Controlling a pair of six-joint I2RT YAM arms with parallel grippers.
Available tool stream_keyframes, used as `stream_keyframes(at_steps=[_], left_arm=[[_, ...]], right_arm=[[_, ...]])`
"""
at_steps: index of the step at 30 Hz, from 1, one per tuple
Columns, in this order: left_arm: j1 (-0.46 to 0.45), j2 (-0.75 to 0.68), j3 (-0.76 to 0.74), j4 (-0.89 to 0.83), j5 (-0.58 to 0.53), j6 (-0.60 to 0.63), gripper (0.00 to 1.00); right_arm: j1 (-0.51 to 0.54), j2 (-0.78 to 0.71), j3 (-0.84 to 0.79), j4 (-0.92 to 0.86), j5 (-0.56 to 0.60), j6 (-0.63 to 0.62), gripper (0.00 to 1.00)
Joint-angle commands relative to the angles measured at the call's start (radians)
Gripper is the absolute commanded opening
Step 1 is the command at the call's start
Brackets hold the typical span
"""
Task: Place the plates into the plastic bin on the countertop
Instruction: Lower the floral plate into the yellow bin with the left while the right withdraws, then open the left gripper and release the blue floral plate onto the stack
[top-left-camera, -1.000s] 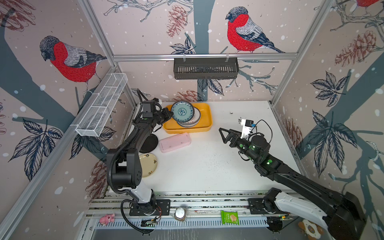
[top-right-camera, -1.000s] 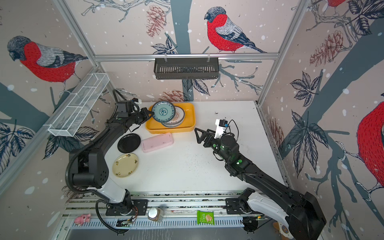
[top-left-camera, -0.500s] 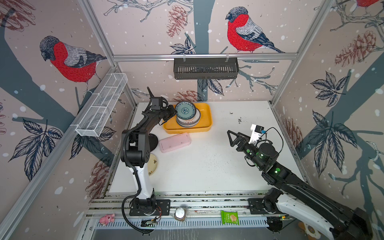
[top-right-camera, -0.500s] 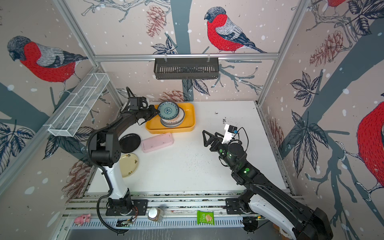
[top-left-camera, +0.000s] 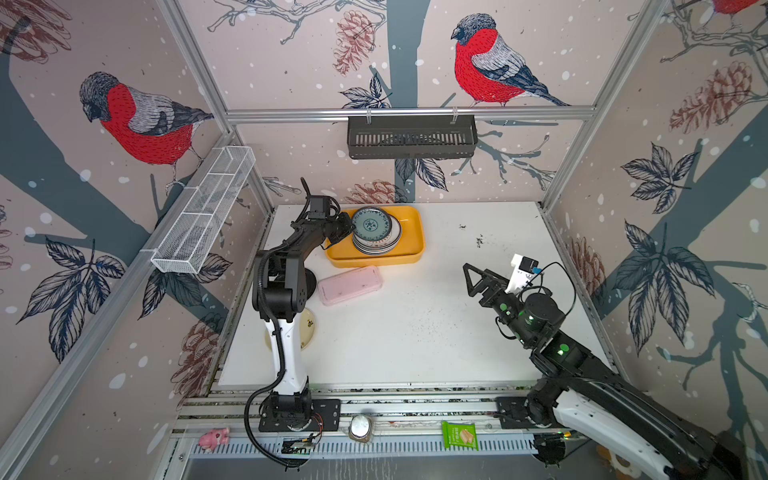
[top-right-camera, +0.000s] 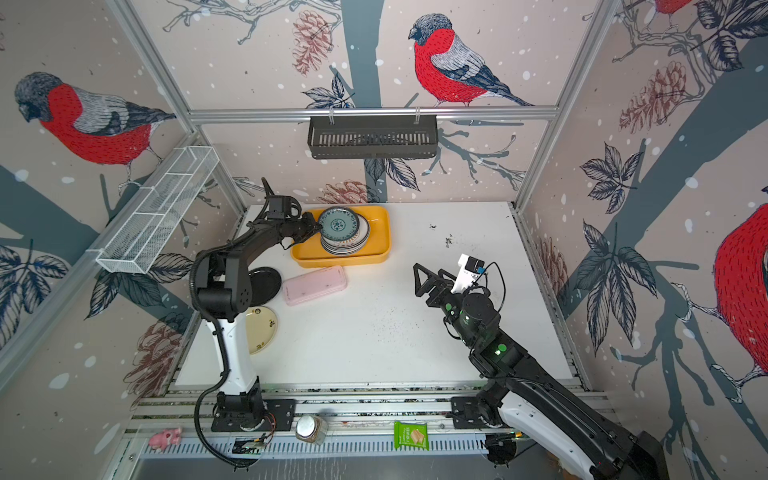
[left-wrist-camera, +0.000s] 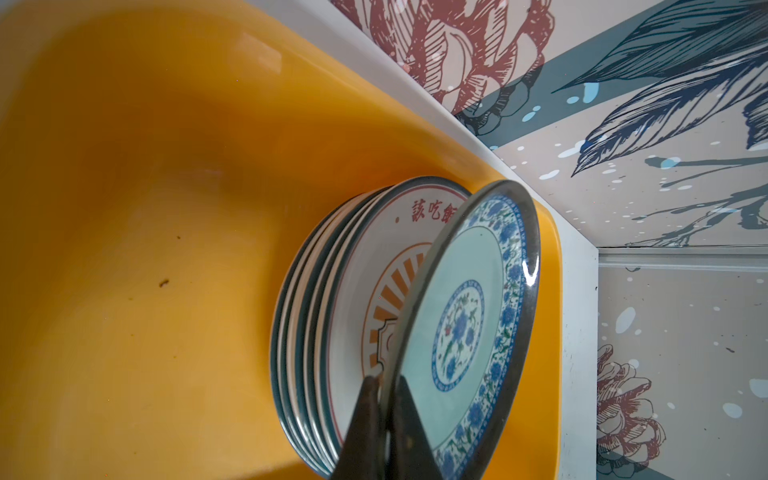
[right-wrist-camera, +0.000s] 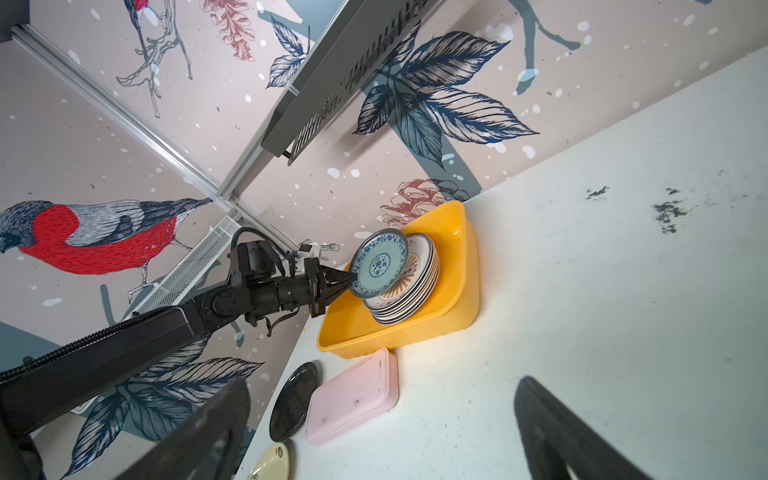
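- At the countertop's (top-left-camera: 415, 332) 11 o'clock corner in both top views sat the plastic bin (top-left-camera: 413, 232), yellow-orange, shallow, rounded corners, long axis running 9-to-3 o'clock.
- Stack of plates (top-left-camera: 380, 247) lay flat in the middle of the bin; white, dark-green rims, orange sunburst centre and red lettering on the top one, seen in the left wrist view.
- Teal plate (top-left-camera: 371, 225) was over the stack, tilted rather than flat, face up; pale teal centre, blue floral band, dark rim. Contact with the stack unclear.
- Left gripper (top-left-camera: 350, 227) pinched the teal plate's rim at its 9 o'clock edge, jaws nearly together, pointing toward 3 o'clock.
- Right gripper (top-left-camera: 471, 279) hung at the countertop's 3 o'clock side, aimed at 10 o'clock, jaws spread wide, nothing between them.
- Black plate (top-right-camera: 266, 282) and cream plate (top-right-camera: 262, 328) lay flat outside the bin, at its 7 o'clock.
- Pink box (top-left-camera: 350, 285) lay at the bin's 6 o'clock, just beside it, long axis about 8-to-2 o'clock.
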Motion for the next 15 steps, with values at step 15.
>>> stream_keyframes(at_steps=[15], left_arm=[[-0.017, 0.034, 0.026, 0.001, -0.031, -0.010, 0.10]], right_arm=[[-0.003, -0.106, -0.030, -0.092, 0.148, 0.056, 1.00]])
